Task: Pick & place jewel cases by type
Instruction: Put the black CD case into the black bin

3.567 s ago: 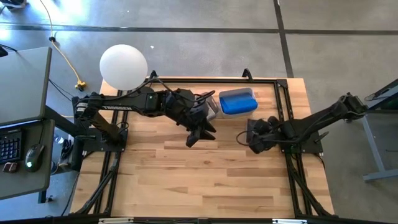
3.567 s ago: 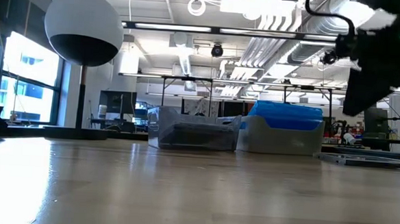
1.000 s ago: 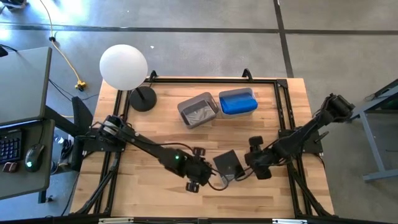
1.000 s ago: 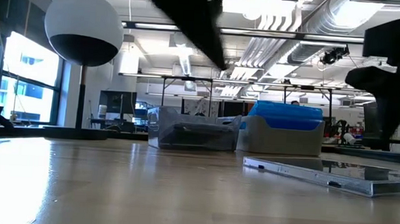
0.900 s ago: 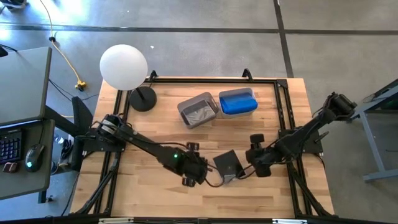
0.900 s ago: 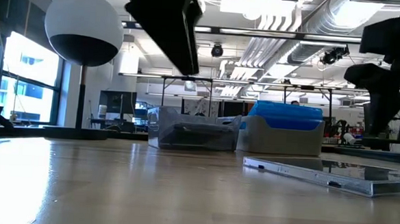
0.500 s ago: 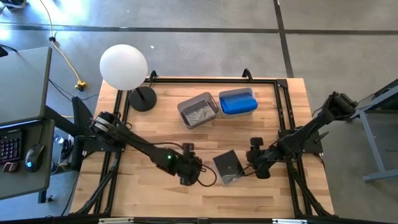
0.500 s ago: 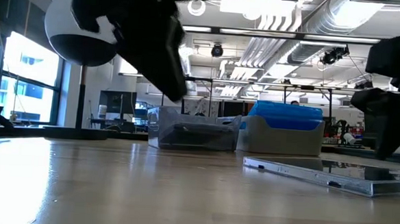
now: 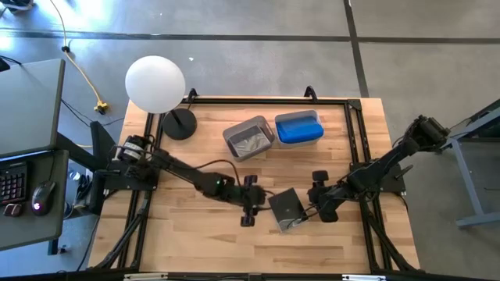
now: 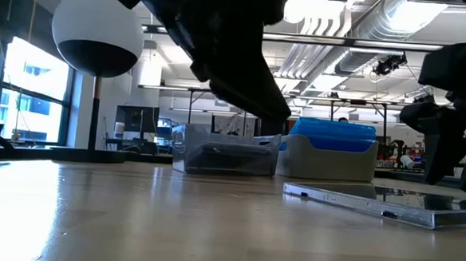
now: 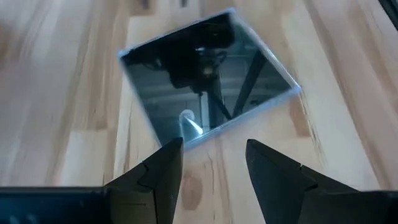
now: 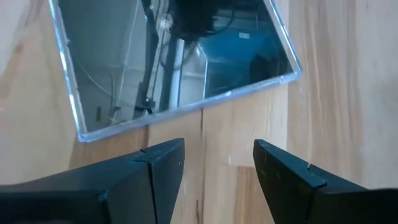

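On the wooden table [image 9: 195,242], 2 open pincers flank an unlabelled dark jewel case [image 9: 287,208].

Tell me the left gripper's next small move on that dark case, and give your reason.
Probably ease the left gripper forward and down to straddle the near edge of the dark jewel case. Its fingers are open, empty, just short of the case, which lies flat on the table.

Dark jewel case [image 9: 287,209] (flat) between hands
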Robot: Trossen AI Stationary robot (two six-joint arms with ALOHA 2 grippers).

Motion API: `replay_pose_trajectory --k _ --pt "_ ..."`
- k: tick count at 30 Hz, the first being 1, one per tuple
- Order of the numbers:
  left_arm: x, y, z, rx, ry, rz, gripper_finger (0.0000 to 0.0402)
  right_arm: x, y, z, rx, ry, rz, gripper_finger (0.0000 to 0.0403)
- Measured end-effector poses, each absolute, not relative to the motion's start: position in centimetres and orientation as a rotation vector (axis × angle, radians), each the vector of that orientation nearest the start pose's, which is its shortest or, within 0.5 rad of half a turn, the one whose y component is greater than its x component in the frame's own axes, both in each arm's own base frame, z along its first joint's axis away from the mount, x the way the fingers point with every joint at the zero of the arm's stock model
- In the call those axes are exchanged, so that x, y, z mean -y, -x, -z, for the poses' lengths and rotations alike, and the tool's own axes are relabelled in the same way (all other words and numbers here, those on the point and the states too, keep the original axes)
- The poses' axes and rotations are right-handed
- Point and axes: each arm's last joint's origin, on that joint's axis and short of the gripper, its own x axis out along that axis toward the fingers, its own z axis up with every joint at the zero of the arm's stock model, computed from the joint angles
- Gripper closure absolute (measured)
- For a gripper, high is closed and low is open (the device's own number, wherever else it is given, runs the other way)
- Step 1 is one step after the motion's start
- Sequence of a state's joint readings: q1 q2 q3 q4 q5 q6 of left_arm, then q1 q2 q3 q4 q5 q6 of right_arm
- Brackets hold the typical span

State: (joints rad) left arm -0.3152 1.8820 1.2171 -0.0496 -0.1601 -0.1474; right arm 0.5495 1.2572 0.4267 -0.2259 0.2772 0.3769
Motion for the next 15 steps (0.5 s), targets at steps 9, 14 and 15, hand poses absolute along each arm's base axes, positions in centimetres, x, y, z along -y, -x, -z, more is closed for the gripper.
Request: replay_pose_trajectory --k 9,14,15 --pt "10.6 -38.9 -18.7 -0.713 0.111 0.023 0.0229 -9.5 -17.2 -13.2 -0.975 0.119 -0.077 0.0215" --pt "10.2 -39.0 -18.8 -0.711 0.105 0.023 0.0229 -9.6 -17.2 -13.2 -0.976 0.09 -0.066 0.0215" --pt "10.3 -39.0 -18.7 -0.716 0.084 0.036 0.0229 -9.6 -17.2 -13.2 -0.976 0.083 -0.06 0.0215"
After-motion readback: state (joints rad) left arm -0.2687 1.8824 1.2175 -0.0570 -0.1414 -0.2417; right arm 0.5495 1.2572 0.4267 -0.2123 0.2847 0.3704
